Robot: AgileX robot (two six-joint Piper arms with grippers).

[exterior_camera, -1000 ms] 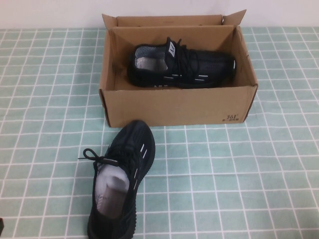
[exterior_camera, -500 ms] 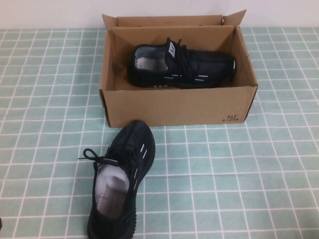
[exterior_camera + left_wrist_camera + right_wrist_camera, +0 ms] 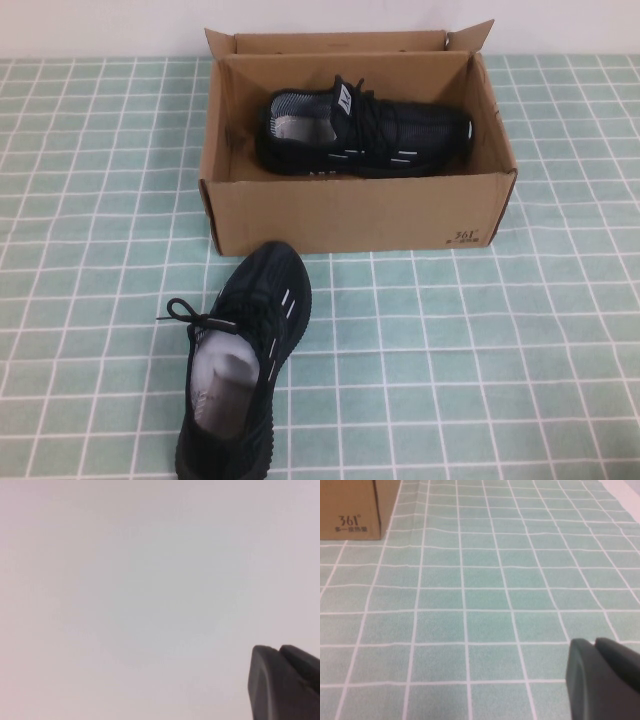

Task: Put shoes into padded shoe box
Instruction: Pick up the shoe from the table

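A green-checked tabletop (image 3: 480, 340) carries an open cardboard shoe box (image 3: 350, 215) at the far middle; one black shoe (image 3: 365, 135) lies inside it, toe to the right; the second black shoe (image 3: 245, 360) stands on the cloth just before the box's front wall, toe toward it. Neither pincer shows in the high view; each wrist view catches only a dark edge of the left pincer (image 3: 285, 682) and right pincer (image 3: 602, 677), but both are shut, with nothing in them.

the dark bit at the near-left table edge has gone.
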